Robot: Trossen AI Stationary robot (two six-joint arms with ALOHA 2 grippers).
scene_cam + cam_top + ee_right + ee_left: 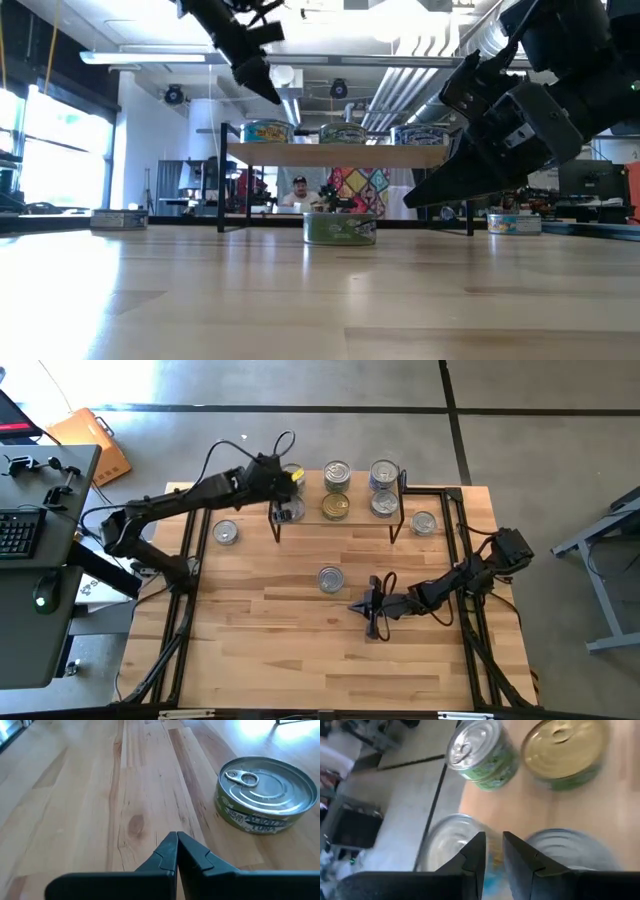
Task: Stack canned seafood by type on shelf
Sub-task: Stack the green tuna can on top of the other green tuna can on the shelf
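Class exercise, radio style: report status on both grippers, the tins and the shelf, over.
Left gripper above shelf left end, fingers slightly apart, holding nothing. Right gripper shut, empty, low beside green-labelled tin on table. Left arm partly blocking shelf.

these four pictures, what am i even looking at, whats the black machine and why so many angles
It is a robot with two dark arms at a wooden table, each ending in a two-finger hand. All four pictures show the same moment. One camera looks straight down, one sits at table-top height, and one rides on each wrist.

The job is sorting tins of seafood onto the small shelf at the table's far edge. The left hand is over the shelf's left end, its fingers slightly apart above a tin; it holds nothing that I can see. The right hand waits low over the table, shut and empty, beside a green-labelled tin. More tins stand on the shelf, and two others on the table at either side.
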